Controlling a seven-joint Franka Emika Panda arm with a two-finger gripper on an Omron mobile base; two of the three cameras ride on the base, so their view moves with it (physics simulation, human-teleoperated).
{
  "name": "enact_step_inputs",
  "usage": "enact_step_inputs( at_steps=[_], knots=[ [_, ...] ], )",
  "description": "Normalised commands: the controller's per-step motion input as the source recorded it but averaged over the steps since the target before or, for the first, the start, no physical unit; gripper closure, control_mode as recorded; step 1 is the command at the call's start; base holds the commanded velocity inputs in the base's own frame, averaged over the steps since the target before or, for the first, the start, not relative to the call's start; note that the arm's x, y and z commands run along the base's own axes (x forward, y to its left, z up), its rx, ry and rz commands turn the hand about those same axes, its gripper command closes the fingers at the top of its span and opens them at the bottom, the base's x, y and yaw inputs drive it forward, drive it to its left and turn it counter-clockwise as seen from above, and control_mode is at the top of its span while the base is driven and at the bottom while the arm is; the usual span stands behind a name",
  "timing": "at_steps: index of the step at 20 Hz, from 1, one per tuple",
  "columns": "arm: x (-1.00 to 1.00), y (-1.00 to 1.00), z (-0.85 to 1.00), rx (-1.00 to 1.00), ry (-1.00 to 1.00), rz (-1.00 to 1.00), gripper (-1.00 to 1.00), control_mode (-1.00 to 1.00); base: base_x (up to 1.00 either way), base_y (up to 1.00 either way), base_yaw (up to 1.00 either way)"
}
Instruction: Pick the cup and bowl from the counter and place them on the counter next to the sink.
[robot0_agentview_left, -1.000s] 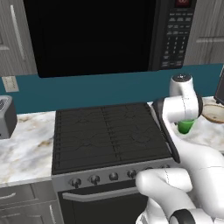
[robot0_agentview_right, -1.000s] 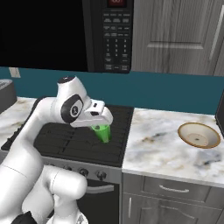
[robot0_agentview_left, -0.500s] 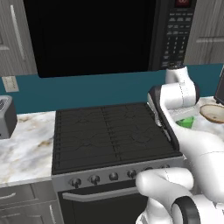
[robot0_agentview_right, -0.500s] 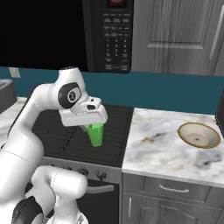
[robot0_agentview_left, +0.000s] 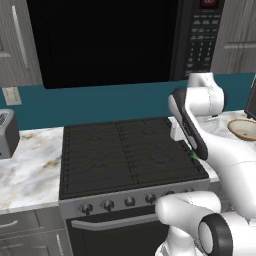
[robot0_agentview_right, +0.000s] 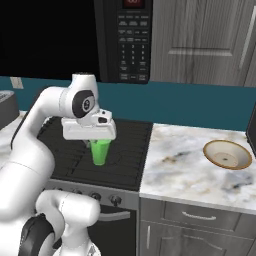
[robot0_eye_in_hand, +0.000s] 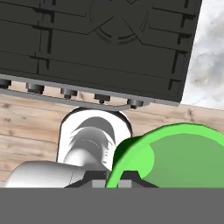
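The hand (robot0_agentview_right: 99, 142) grips the green cup (robot0_agentview_right: 100, 151), hanging upright just beneath it, clear above the stovetop (robot0_agentview_right: 115, 150). Beyond its right edge, open counter (robot0_agentview_right: 175, 165) carries the bowl (robot0_agentview_right: 227, 154), well apart.

Flat, even rendered light, no clear source. No visible shadow under the gripper (robot0_agentview_right: 100, 145) on the stovetop (robot0_agentview_right: 115, 150). Microwave door (robot0_agentview_left: 105, 40) reads pure black, no glare. Edges slightly soft, low-res; no motion blur or lens distortion.
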Motion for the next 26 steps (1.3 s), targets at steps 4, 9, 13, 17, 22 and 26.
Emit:
enact_step_inputs(
  at_steps=[4,9,13,17,22,26],
  knots=[
    [0.0,0.21,-0.04,0.15,-0.02,0.07,1.0,-1.0,0.0,0.0,0.0],
    [0.0,0.08,-0.15,0.09,-0.05,0.02,1.0,-1.0,0.0,0.0,0.0],
    [0.0,0.01,0.0,0.0,0.0,0.0,1.0,-1.0,0.0,0.0,0.0],
    [0.0,0.0,0.0,0.0,0.0,0.0,1.0,-1.0,0.0,0.0,0.0],
    [0.0,0.0,0.0,0.0,0.0,0.0,1.0,1.0,0.0,0.0,0.0],
    [0.0,0.0,0.0,0.0,0.0,0.0,1.0,1.0,-0.08,0.0,0.0]
  ],
)
